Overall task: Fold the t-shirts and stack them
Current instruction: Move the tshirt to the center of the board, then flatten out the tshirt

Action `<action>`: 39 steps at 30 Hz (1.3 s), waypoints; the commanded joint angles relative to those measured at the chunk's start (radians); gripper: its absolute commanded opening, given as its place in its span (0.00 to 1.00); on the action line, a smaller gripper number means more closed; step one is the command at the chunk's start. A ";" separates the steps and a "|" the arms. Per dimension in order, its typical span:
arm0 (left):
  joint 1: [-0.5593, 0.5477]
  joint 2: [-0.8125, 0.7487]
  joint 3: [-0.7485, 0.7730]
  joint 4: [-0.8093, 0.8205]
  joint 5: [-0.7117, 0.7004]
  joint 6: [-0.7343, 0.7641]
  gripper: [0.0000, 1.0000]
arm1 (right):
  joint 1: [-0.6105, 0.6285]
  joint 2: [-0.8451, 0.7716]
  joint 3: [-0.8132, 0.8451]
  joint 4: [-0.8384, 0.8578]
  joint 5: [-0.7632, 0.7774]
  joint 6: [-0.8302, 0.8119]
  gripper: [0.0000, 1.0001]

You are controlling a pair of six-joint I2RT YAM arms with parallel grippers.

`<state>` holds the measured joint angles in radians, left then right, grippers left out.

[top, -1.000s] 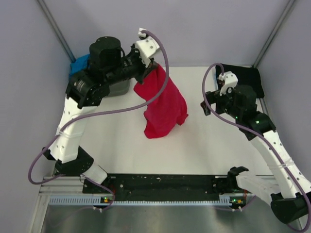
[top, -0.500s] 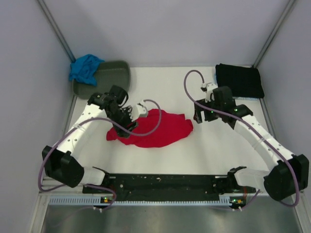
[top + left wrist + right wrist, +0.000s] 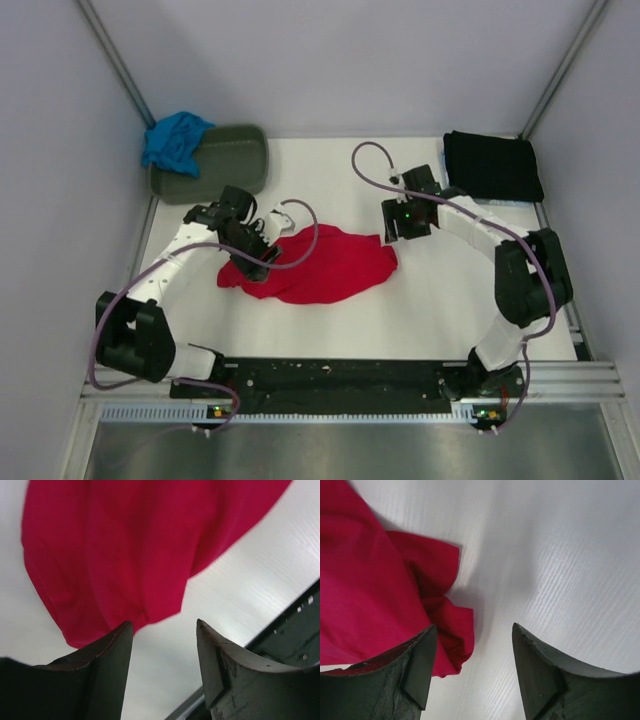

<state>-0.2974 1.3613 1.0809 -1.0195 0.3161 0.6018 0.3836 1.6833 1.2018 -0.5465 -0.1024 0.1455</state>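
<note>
The red t-shirt (image 3: 325, 265) lies crumpled on the white table, in the middle. My left gripper (image 3: 259, 267) hovers low at its left edge, open, with nothing between its fingers (image 3: 107, 655); in the left wrist view the red t-shirt (image 3: 125, 545) is just ahead of the tips. My right gripper (image 3: 392, 234) is at the shirt's right edge, also open and empty. Its left finger (image 3: 417, 665) overlaps a rumpled fold of the red t-shirt (image 3: 380, 585). A black t-shirt (image 3: 492, 166) lies folded at the back right. A turquoise t-shirt (image 3: 175, 140) hangs over the tub.
The grey-green oval tub (image 3: 228, 160) stands at the back left corner. A black rail (image 3: 340, 378) runs along the table's near edge, between the arm bases. Pale walls close in the left, back and right sides.
The left gripper came down from holding the red t-shirt up, opened and let it go onto the table. The right arm swung left to the shirt's right edge, its jaws narrowing.
</note>
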 commanded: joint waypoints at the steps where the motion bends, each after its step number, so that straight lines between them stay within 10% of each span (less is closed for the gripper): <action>1: 0.007 0.074 -0.004 0.243 0.063 -0.122 0.58 | -0.014 0.055 0.036 0.020 -0.002 0.072 0.59; 10: 0.007 0.234 -0.013 0.355 0.072 -0.068 0.74 | -0.029 0.137 -0.033 0.121 -0.131 0.158 0.54; 17: 0.006 0.344 -0.010 0.357 0.072 -0.042 0.91 | -0.051 0.188 -0.027 0.134 -0.206 0.155 0.15; 20: 0.006 0.346 -0.003 0.343 0.110 -0.027 0.75 | -0.068 0.153 -0.019 0.131 -0.218 0.152 0.00; 24: 0.006 0.370 0.043 0.294 0.172 0.016 0.00 | -0.092 0.053 0.028 0.120 -0.191 0.131 0.00; 39: 0.006 0.386 0.755 0.331 0.072 -0.151 0.00 | -0.215 -0.120 0.660 -0.052 -0.043 -0.006 0.00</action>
<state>-0.2913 1.7981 1.6688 -0.7708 0.4267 0.5137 0.1963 1.6138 1.6604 -0.5694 -0.2062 0.2016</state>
